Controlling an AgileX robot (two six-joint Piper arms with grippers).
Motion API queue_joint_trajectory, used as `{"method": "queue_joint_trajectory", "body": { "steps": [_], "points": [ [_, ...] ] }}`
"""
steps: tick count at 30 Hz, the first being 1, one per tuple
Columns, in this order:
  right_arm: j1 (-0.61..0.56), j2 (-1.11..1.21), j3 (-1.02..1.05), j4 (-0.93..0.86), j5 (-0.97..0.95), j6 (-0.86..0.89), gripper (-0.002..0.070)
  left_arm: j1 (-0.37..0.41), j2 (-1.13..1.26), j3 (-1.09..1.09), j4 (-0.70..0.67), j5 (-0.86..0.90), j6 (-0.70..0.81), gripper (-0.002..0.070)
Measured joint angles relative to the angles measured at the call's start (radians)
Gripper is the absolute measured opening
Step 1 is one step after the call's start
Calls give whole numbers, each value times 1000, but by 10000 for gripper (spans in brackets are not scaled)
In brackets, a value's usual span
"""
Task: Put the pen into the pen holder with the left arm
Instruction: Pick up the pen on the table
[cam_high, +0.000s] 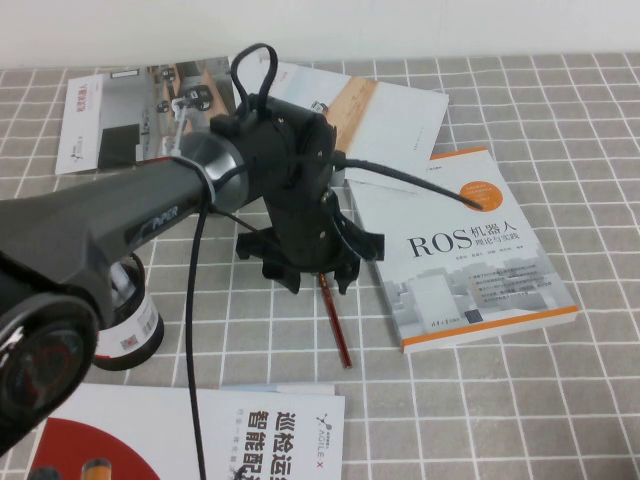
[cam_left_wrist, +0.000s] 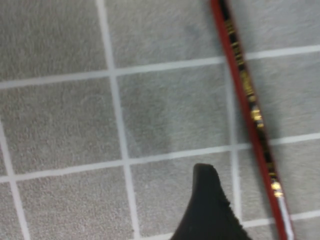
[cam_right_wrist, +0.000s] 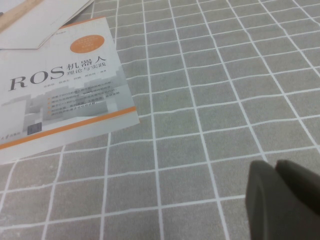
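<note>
At mid-frame the left gripper (cam_high: 310, 280), fingers apart, hovers over the pen (cam_high: 335, 325), which runs lengthwise toward lower right; the right gripper (cam_right_wrist: 285, 200) shows closed fingers.

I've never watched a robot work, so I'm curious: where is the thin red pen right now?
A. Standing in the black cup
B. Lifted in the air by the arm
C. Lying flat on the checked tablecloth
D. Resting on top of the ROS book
C: the pen lies flat on the tablecloth under the left gripper, beside the ROS book, and the pen holder stands apart.
</note>
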Motion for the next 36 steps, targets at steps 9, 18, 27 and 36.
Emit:
{"method": "queue_joint_trajectory", "body": {
  "steps": [9, 18, 27, 36],
  "points": [
    [0, 0, 0, 0, 0, 0, -15, -4, 54, -40, 9, 48, -19, 401],
    [0, 0, 0, 0, 0, 0, -15, -17, 105, -119, 45, 134, -21, 385],
    [0, 0, 0, 0, 0, 0, -15, -20, 108, -123, 52, 146, 46, 69],
    [0, 0, 0, 0, 0, 0, -15, -25, 108, -123, 95, 153, 160, 24]
  ]
}}
